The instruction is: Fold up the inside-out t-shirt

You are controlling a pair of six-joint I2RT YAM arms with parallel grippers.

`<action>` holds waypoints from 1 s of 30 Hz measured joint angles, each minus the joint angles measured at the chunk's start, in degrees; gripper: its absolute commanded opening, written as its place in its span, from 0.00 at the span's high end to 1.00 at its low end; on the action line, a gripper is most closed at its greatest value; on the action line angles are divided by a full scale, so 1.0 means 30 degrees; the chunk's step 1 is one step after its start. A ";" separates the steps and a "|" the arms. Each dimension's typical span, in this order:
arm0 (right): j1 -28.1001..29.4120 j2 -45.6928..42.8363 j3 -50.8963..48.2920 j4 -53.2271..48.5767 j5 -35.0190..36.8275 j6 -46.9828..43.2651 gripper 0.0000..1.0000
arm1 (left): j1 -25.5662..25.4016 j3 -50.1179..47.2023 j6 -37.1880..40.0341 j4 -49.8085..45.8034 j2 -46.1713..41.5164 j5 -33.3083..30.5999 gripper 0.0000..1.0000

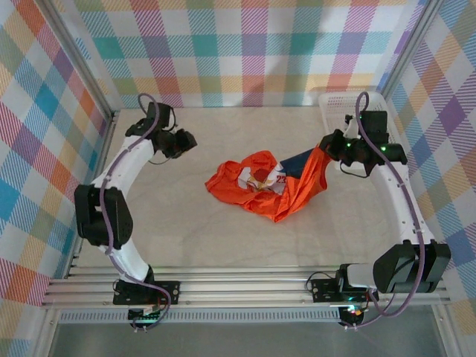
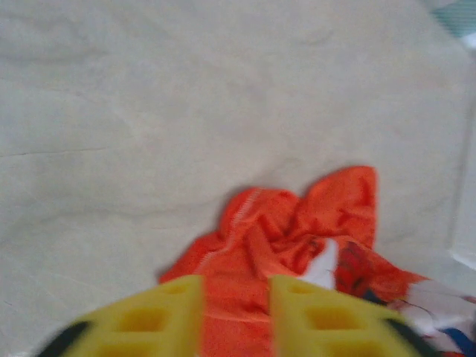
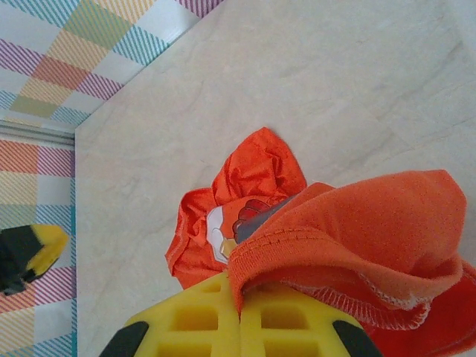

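**A:** Top external view first: how far along are you?

**B:** Barely begun, I'd judge. Your bright orange-red, thin-fabric, short-sleeved t-shirt point(image 1: 260, 186) lies in a crumpled heap near the middle of the pale beige desk point(image 1: 223, 238), with part of a white-and-red print showing among the wrinkles. No fold is made, and the cloth is not yet spread flat. You have all of it left to do: open the garment out, smooth it, then fold it.

**A:** And your right hand point(image 1: 329, 149)?

**B:** It is pinching the t-shirt. In the right wrist view the yellow fingers are pressed together point(image 3: 239, 305) on a stitched hem of the t-shirt point(image 3: 349, 216). From above, one end of the cloth rises off the desk to that hand while the rest trails back towards the centre.

**A:** Your left hand point(image 1: 186, 141)?

**B:** Spread, and holding nothing. It sits just to the left of the heap, near it but clear of it. In the left wrist view its fingers stand apart point(image 2: 234, 286), and the t-shirt point(image 2: 297, 223) lies just beyond them on the desk.

**A:** What do you need next?

**B:** Probably a second corner for that free hand, so you can stretch the cloth between both.
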 measured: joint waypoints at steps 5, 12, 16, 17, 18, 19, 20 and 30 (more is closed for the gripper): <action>0.0000 0.0000 0.0000 0.0007 -0.0117 0.0000 1.00 | -0.1902 -0.1020 0.1435 0.0044 -0.0189 0.0051 0.46; -0.0066 0.0000 0.0000 -0.0007 -0.0109 -0.0131 1.00 | -0.5727 -0.1953 0.4962 -0.1304 0.1064 -0.3257 0.70; -0.0073 0.0000 0.0000 -0.0015 -0.0117 -0.0138 1.00 | -0.6768 -0.1792 0.6135 -0.1953 0.2484 -0.5581 0.73; -0.0073 0.0022 0.0000 -0.0015 -0.0131 -0.0138 1.00 | -0.6849 -0.1719 0.6324 -0.2106 0.2871 -0.6120 0.74; -0.0073 0.0036 0.0000 -0.0015 -0.0160 -0.0138 1.00 | -0.6892 -0.1639 0.6492 -0.2259 0.3242 -0.6630 0.74; -0.0073 0.0066 0.0000 -0.0015 -0.0175 -0.0146 1.00 | -0.6980 -0.1566 0.6630 -0.2368 0.3606 -0.7147 0.74; -0.0073 0.0095 0.0000 -0.0015 -0.0175 -0.0146 1.00 | -0.7023 -0.1515 0.6747 -0.2455 0.3927 -0.7628 0.74; -0.0211 0.0284 0.0000 -0.0007 -0.0342 -0.0211 1.00 | -0.7111 -0.1166 0.7053 -0.3002 0.5654 -1.0295 0.74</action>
